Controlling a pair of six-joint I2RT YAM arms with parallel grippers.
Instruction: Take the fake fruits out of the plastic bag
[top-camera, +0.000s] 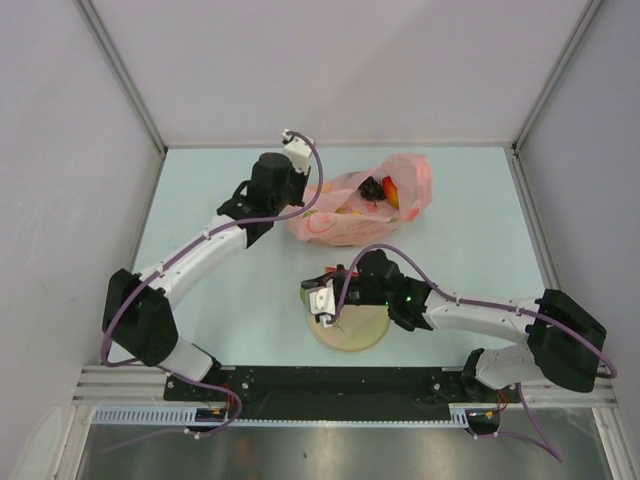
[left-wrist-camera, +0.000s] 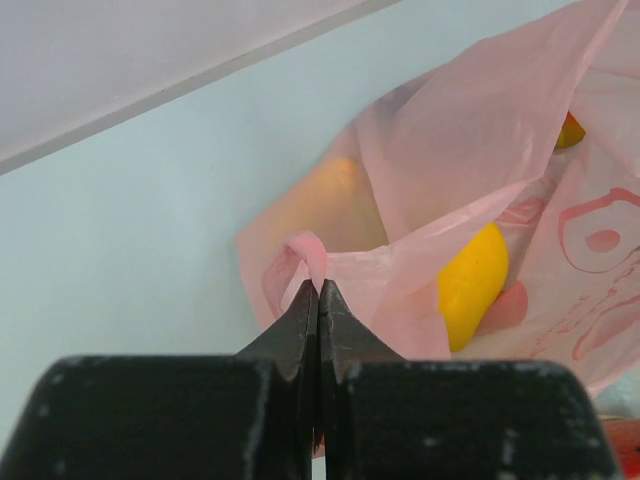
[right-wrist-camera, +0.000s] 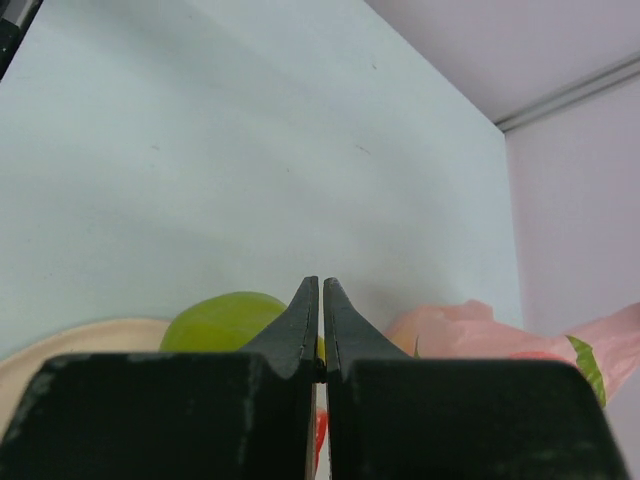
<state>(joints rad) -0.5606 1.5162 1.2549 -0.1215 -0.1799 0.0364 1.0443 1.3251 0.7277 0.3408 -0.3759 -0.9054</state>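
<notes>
Left tool (left-wrist-camera: 318, 292) is clamped shut on a fold of the plastic bag (left-wrist-camera: 480, 170), which is laid out on the table (left-wrist-camera: 150, 220), far side, with a yellow fruit (left-wrist-camera: 472, 285) seen through it. Right tool (right-wrist-camera: 320, 288) is pinched shut over the plate (right-wrist-camera: 60, 350), just beside a green pear (right-wrist-camera: 225, 320). Whether anything's gripped there can't be told.
</notes>
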